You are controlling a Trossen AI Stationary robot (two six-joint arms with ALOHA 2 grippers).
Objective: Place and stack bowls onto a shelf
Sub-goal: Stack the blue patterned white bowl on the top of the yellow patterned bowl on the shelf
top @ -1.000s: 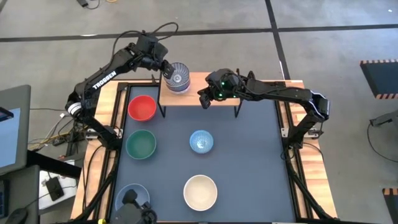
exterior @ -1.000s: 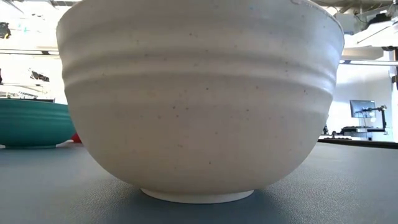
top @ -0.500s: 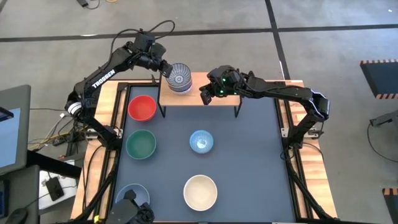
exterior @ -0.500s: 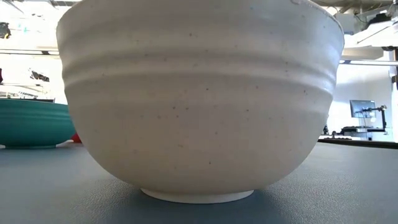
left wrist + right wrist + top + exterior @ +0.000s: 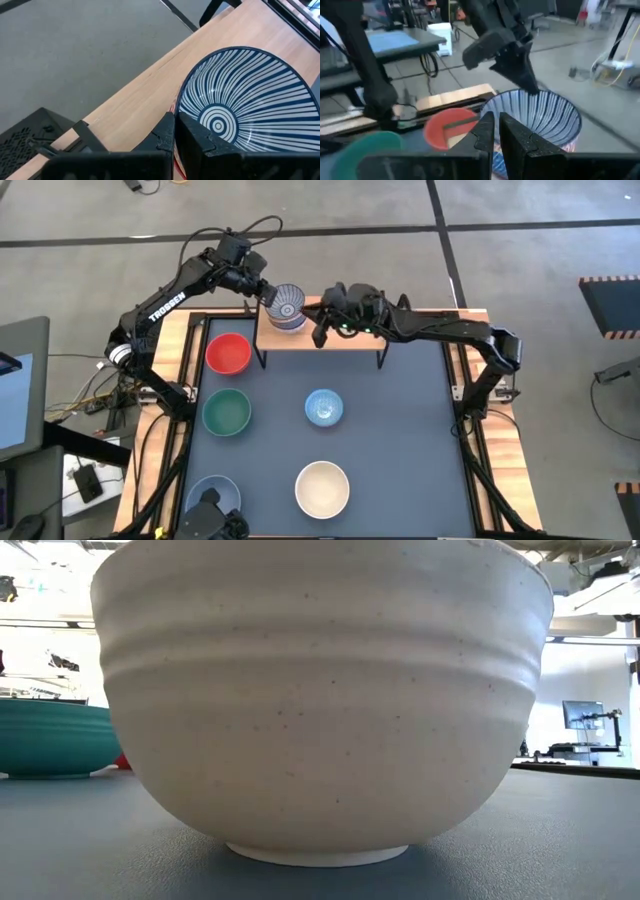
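Observation:
A blue-and-white striped bowl (image 5: 287, 303) sits at the left end of the light-wood shelf (image 5: 350, 345), on top of a pink-red bowl (image 5: 570, 145). My left gripper (image 5: 264, 293) is shut on the striped bowl's left rim. My right gripper (image 5: 320, 330) is over the shelf just right of that bowl, its fingers together in the right wrist view (image 5: 496, 120). Red (image 5: 228, 353), green (image 5: 227, 411), light blue (image 5: 323, 407), cream (image 5: 322, 488) and grey-blue (image 5: 212, 492) bowls stand on the dark table top. My left gripper pinches the striped bowl's rim (image 5: 179, 102) on its left side, one finger (image 5: 197, 135) inside the bowl and one (image 5: 162, 132) outside, coming slanting down from the table's left. The bowl sits upright on the bowl below it. My right gripper's fingers (image 5: 485, 125) stand at the bowl's right rim; I cannot tell whether they touch it.
The shelf's middle and right part show bare wood under my right arm. The cream bowl (image 5: 320, 700) fills the low view, with the green bowl (image 5: 50, 735) behind it to the left. A black device sits at the table's near left corner (image 5: 215, 520).
My right gripper has moved toward the table's left and far edge, along the shelf, up to the striped bowl. My left gripper has kept its hold on the bowl's rim.

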